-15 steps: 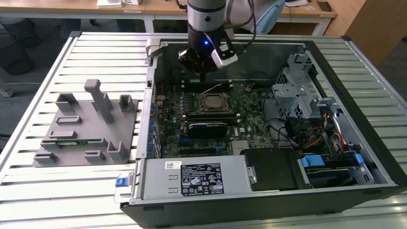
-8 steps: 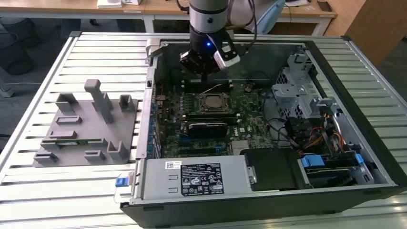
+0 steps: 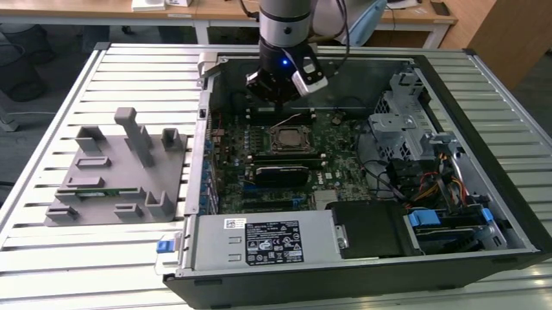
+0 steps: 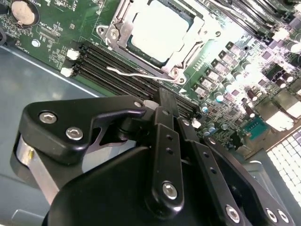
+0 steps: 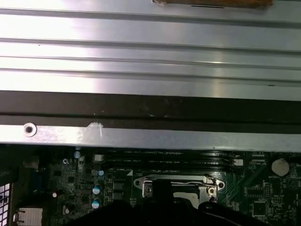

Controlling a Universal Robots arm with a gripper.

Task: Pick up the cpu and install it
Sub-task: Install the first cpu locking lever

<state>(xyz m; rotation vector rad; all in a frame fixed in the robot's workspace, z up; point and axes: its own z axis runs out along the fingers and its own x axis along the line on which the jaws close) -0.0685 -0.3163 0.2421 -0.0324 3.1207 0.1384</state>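
The cpu [image 3: 288, 138] [image 4: 160, 28], a square chip with a silvery-white top, lies flat inside the metal socket frame [image 4: 113, 35] [image 5: 176, 181] on the green motherboard [image 3: 340, 152] of the open computer case. A thin wire lever [image 4: 141, 73] [image 3: 291, 119] sticks out beside the socket, over the black memory slots [image 4: 117, 70]. My gripper [image 3: 274, 98] [image 4: 162, 96] hangs above the board, just behind the socket toward the case's back wall. Its black fingers [image 4: 167, 141] are shut together with nothing between them and do not touch the cpu.
A grey holder block [image 3: 116, 174] with a green memory stick [image 3: 102, 191] stands on the slatted table at the exterior view's left. Inside the case are the power supply [image 3: 263, 240], a metal drive cage [image 3: 401, 123] and cables [image 3: 431, 187]. The case walls [image 5: 150, 108] hem in the gripper.
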